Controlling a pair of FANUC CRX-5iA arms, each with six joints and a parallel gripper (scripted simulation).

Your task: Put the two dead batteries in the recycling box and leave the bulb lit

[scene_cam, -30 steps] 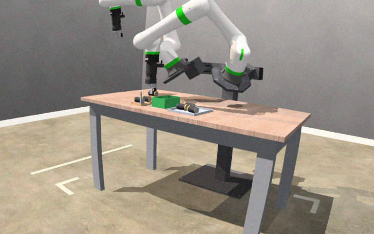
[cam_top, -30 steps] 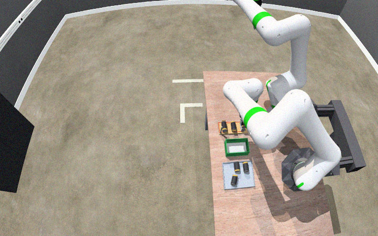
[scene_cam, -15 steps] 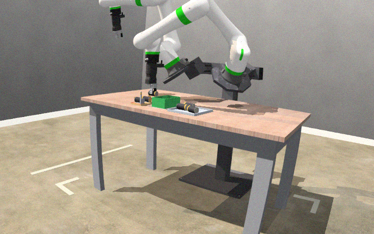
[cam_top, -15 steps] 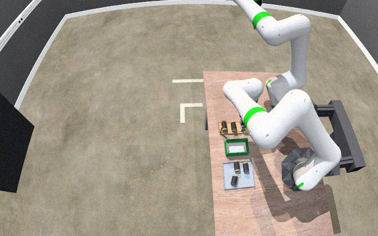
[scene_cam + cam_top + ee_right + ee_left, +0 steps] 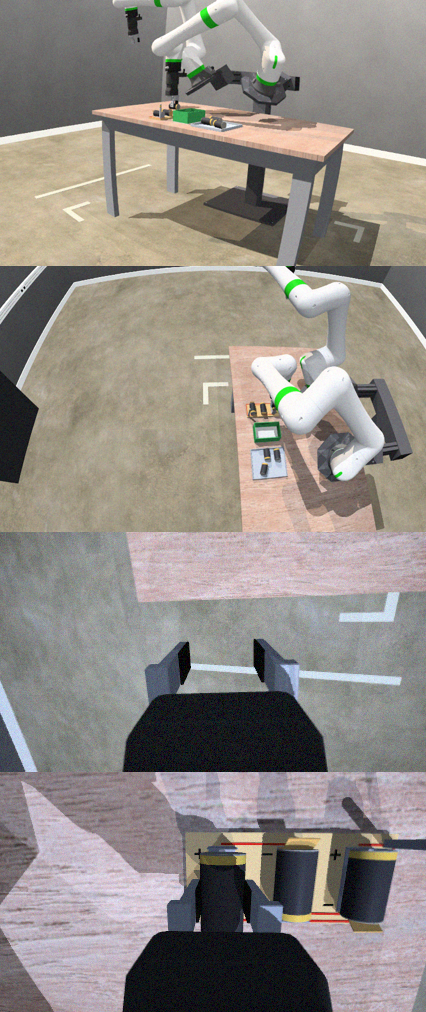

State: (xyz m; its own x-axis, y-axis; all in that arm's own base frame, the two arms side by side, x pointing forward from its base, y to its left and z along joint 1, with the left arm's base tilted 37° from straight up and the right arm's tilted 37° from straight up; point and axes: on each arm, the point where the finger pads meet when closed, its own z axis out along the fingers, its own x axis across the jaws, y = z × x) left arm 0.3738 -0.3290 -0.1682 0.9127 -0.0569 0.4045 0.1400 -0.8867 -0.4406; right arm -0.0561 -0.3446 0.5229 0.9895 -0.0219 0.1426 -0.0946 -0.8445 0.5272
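Left wrist view: our left gripper [image 5: 222, 892] [image 5: 173, 102] grips a battery [image 5: 221, 904] over the holder board [image 5: 322, 869] [image 5: 258, 413].
Two other batteries: we see them on that board.
Green box [image 5: 266, 440] [image 5: 185, 116]: upright between board and tray [image 5: 273, 474] [image 5: 231, 126].
Three batteries: on the tray.
Right gripper [image 5: 222, 661] [image 5: 135, 40]: open.

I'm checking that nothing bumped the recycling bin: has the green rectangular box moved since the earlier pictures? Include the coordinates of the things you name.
No; the green rectangular box [image 5: 267, 441] [image 5: 181, 117] keeps its place beside the blue-grey tray [image 5: 257, 475] [image 5: 233, 126].
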